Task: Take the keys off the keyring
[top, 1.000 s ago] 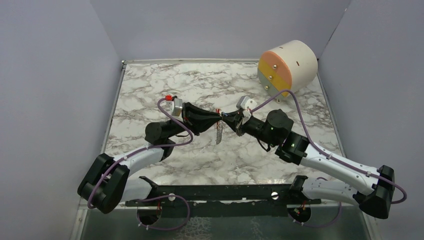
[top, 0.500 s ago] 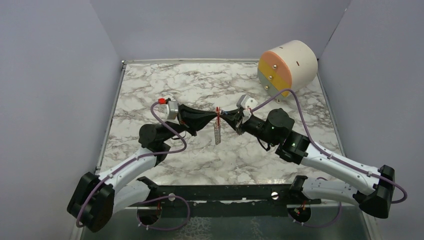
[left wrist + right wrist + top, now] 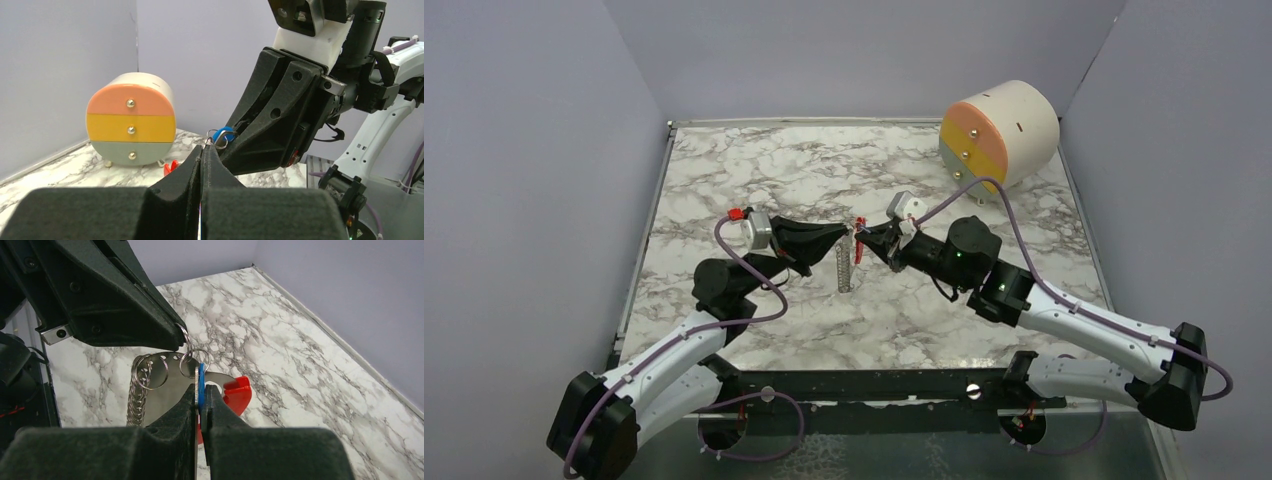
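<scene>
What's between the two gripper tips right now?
The blue key and the keyring with its thin wire loops bridge left gripper and right gripper; clearest in the right wrist view.

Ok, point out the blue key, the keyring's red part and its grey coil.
blue key (image 3: 201, 376): right wrist view, its upper part.
red part (image 3: 239, 392): right wrist view, its middle.
grey coil (image 3: 844, 272): top external view, middle of its length.

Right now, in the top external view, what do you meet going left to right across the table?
First the left gripper → right gripper → cream drawer cylinder. The keyring hangs where the grippers meet, so it is left out.
</scene>
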`<action>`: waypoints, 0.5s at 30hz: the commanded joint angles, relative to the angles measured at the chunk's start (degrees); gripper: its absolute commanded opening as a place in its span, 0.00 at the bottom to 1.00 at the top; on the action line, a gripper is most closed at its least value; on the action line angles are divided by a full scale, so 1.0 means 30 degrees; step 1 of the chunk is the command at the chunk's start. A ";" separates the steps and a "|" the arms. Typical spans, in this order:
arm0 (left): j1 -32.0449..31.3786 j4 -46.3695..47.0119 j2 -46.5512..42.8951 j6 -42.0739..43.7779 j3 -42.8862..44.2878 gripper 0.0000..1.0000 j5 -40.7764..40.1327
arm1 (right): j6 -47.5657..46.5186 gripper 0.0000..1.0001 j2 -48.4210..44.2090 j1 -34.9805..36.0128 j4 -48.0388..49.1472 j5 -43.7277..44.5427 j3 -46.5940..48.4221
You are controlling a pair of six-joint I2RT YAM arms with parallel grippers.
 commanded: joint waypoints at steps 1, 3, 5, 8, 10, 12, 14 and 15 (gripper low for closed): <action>0.0165 0.3059 -0.0582 -0.0415 -0.0749 0.00 -0.1824 | 0.0430 0.01 0.0268 -0.0183 0.0845 -0.0347 0.0661; 0.0166 0.4006 -0.0628 -0.0654 -0.0864 0.00 -0.1909 | 0.0563 0.01 0.0419 -0.0183 0.0870 -0.0556 0.0692; 0.0166 0.4676 -0.0615 -0.0788 -0.0866 0.00 -0.1903 | 0.0641 0.01 0.0551 -0.0154 0.0894 -0.0650 0.0739; 0.0162 0.5598 -0.0607 -0.0970 -0.0892 0.00 -0.1957 | 0.0770 0.01 0.0727 -0.0039 0.0942 -0.0914 0.0744; 0.0137 0.6221 -0.0520 -0.1121 -0.0914 0.00 -0.1921 | 0.0919 0.01 0.0840 0.0018 0.0906 -0.1048 0.0784; 0.0137 0.7067 -0.0395 -0.1323 -0.0993 0.00 -0.1922 | 0.1004 0.01 0.0980 0.0048 0.0908 -0.1161 0.0827; 0.0136 0.7756 -0.0285 -0.1528 -0.1036 0.00 -0.1977 | 0.1097 0.01 0.1114 0.0071 0.1002 -0.1355 0.0829; 0.0136 0.8087 -0.0218 -0.1622 -0.1089 0.00 -0.2002 | 0.1158 0.01 0.1182 0.0080 0.1098 -0.1467 0.0819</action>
